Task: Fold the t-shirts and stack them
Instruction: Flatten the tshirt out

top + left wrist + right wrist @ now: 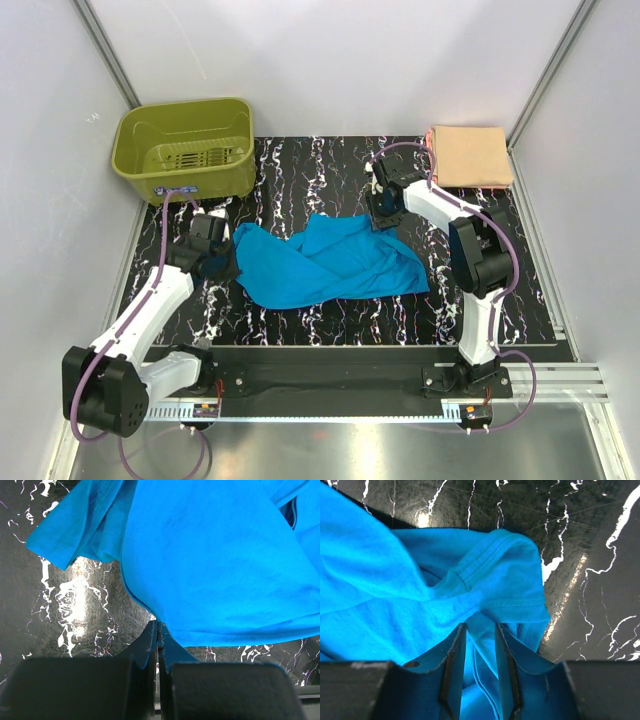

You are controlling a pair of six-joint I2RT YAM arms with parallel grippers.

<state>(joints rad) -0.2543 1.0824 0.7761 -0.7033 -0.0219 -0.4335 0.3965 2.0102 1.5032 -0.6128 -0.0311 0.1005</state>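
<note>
The turquoise-blue t-shirt lies crumpled in the middle of the black marbled table. My left gripper is at its left edge. In the left wrist view the jaws are pressed together on the hem of the shirt. My right gripper is at the shirt's far right corner. In the right wrist view it is partly open around a bunched fold near a stitched hem. The peach-orange t-shirt lies folded at the far right corner.
An olive-green plastic basket stands at the far left corner, just behind my left gripper. White walls enclose the table on three sides. A metal rail runs along the near edge by the arm bases.
</note>
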